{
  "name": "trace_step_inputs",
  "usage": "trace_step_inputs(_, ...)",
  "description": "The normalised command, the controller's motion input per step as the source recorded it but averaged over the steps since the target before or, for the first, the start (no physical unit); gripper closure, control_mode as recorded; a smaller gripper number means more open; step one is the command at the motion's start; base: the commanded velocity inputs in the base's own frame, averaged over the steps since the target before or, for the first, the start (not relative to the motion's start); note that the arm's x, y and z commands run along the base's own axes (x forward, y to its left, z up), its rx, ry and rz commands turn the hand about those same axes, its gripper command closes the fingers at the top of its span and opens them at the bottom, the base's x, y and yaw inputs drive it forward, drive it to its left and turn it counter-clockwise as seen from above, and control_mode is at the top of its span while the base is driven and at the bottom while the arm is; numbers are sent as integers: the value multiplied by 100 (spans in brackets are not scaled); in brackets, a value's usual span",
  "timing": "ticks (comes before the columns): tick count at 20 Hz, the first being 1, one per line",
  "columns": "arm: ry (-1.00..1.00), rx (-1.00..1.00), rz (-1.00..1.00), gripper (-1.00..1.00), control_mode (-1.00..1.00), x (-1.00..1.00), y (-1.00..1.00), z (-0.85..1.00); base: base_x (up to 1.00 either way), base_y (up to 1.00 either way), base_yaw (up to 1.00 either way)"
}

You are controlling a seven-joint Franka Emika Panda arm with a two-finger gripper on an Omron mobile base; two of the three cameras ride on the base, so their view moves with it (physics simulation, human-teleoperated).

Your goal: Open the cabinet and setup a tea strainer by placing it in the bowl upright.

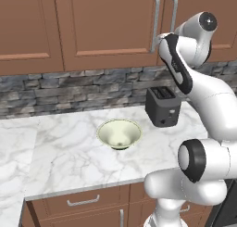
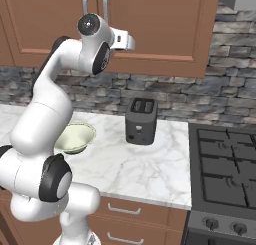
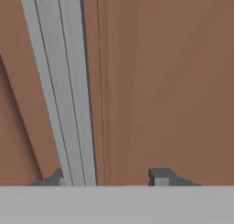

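Observation:
The brown wooden cabinet (image 1: 106, 27) hangs above the counter with both doors shut. My gripper (image 3: 106, 177) is pressed up to its front. A long silver bar handle (image 3: 64, 90) runs between the two fingertips, close against the left fingertip (image 3: 54, 178). The right fingertip (image 3: 160, 176) stands well apart from it, so the gripper is open around the bar. From the base views the gripper (image 1: 160, 37) sits at the handles (image 1: 156, 22) by the door seam. The pale cream-green bowl (image 1: 119, 133) rests empty on the marble counter. The tea strainer is out of view.
A black toaster (image 1: 163, 105) stands on the counter right of the bowl, below my arm. A gas stove (image 2: 225, 174) adjoins the counter on the right. Low drawers (image 1: 83, 202) with short handles run under the counter edge. A stone backsplash (image 1: 69, 89) lines the wall.

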Motion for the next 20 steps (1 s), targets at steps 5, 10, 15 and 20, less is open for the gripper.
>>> trace_step_inputs(5, -3, 2, 1, 100, -100, 9, 0, -2, 0, 0, 0)
trace_step_inputs(10, 0, 1, 0, 100, -100, -6, -1, -2, 0, 0, 0)
trace_step_inputs(15, 5, -5, 0, 100, -100, -50, 0, 0, 0, 0, 0)
trace_step_inputs(20, 0, 0, 0, 100, -100, -96, -19, 0, 0, 0, 0)
